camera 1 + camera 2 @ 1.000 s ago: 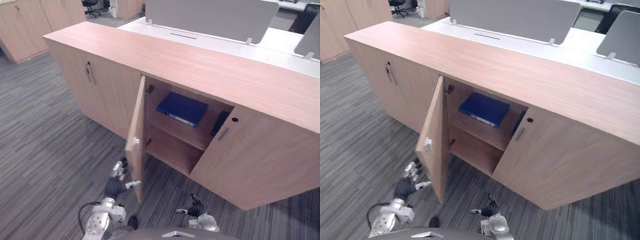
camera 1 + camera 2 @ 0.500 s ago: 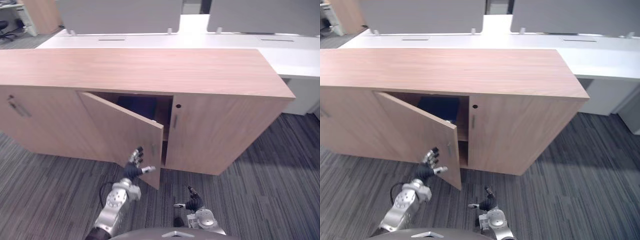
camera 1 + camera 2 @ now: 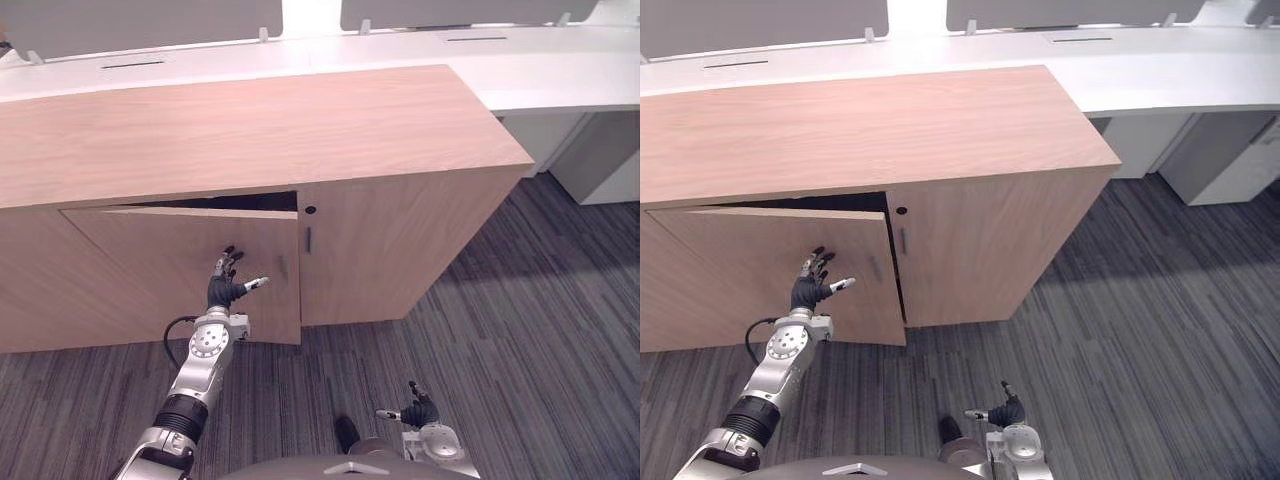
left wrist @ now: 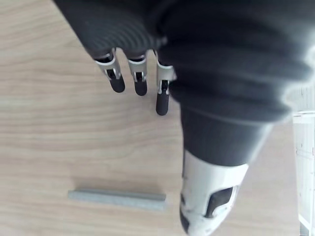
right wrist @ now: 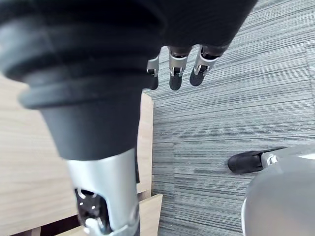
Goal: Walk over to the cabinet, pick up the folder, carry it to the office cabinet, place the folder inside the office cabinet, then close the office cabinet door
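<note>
Grey carpet floor point(image 3: 520, 300) with fine dark stripes covered the room on the near side and to the right. On it stood the long office cabinet point(image 3: 250, 130) of light wood, and its wide flat top carried nothing. Behind the cabinet, on the far side, ran white desks point(image 3: 560, 80) with grey screens point(image 3: 140, 20) standing upright on them, and white panels point(image 3: 600, 160) showed under the desk at the far right.

The right door point(image 3: 400, 250) of the cabinet was closed, with a small keyhole point(image 3: 311, 210) and a short handle point(image 3: 308, 240) near its left edge. The left door point(image 3: 140, 270) was almost closed: a narrow dark gap was open along its upper edge, wider toward the right. The gap was too dark to tell where the folder lay inside the cabinet, and neither hand held it.

The left hand point(image 3: 225, 285) was raised against the face of the left door, near its right edge, with its fingers point(image 4: 140, 81) straight and a little spread and the thumb out to the side. The fingers seemed to touch the wood, just beside the grey bar handle point(image 4: 117, 198) of this door. The right hand point(image 3: 418, 410) hung low over the carpet on the near side, well apart from the cabinet, with loose, wide fingers point(image 5: 174, 73) that held nothing.
</note>
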